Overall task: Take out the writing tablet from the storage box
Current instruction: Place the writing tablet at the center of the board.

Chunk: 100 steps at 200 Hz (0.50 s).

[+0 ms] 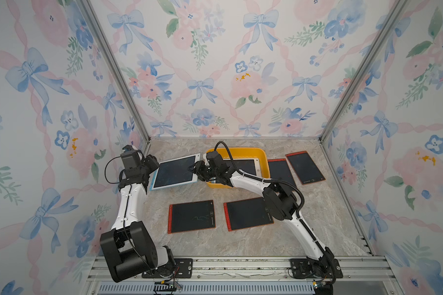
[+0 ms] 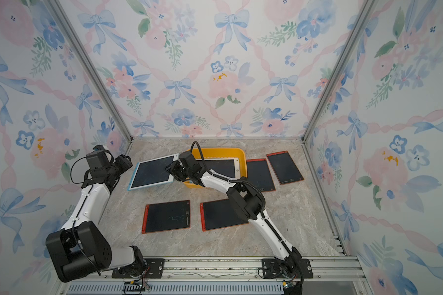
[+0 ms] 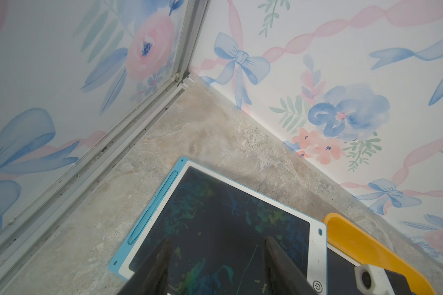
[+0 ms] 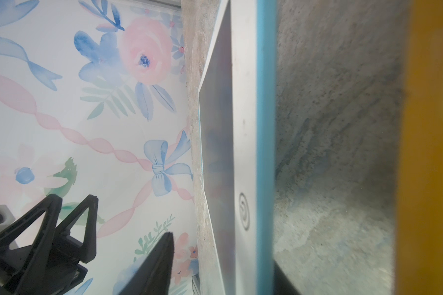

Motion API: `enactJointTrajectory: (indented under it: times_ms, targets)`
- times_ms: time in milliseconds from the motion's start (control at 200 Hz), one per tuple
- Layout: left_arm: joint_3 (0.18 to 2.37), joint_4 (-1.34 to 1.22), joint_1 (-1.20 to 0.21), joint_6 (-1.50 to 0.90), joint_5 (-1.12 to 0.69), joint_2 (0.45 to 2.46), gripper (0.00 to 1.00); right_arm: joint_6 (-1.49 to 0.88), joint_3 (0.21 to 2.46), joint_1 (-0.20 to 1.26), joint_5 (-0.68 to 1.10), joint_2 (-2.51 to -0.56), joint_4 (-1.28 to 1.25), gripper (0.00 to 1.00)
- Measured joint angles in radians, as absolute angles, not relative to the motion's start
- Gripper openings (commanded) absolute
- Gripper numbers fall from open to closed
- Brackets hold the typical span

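At the left of both top views, the left gripper (image 3: 217,240) hung over the left end of the blue-edged writing tablet (image 1: 175,171). Its 2 fingers stood apart, and between them was only the dark screen below.

This tablet was outside the storage box (image 1: 264,157), in the middle left of the frame. It was tilted, and its right edge seemed a little raised, just beside the left rim of the box.

The right gripper (image 1: 194,169) was at that edge. In the right wrist view the edge passed between its 2 spread fingers, and 1 finger (image 4: 159,265) was clear of the screen, so it did not clamp the tablet.

Inside the yellow box lay 1 white-framed tablet (image 1: 243,166). On the marble table (image 1: 241,242), the first red tablet (image 1: 191,216) and the second red tablet (image 1: 248,214) lay in the lower middle. The third red tablet (image 1: 281,169) and the fourth red tablet (image 1: 304,168) lay to the right of the box.
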<state>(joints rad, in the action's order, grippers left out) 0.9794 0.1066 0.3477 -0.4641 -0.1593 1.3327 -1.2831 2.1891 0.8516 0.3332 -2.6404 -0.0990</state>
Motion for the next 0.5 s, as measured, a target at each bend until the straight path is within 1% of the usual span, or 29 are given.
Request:
enactJointTrajectory:
  times_ms: [155, 245, 500]
  targets:
    - [0.979, 0.107, 0.348, -0.464, -0.165, 1.336, 0.59, -1.255, 2.192, 0.852, 0.323, -2.629, -0.031, 0.58]
    - [0.979, 0.106, 0.348, -0.464, -0.166, 1.336, 0.59, -1.242, 2.193, 0.852, 0.313, -2.622, 0.009, 0.62]
    - [0.979, 0.107, 0.348, -0.464, -0.166, 1.338, 0.58, -1.180, 2.255, 0.852, 0.276, -2.605, 0.140, 0.64]
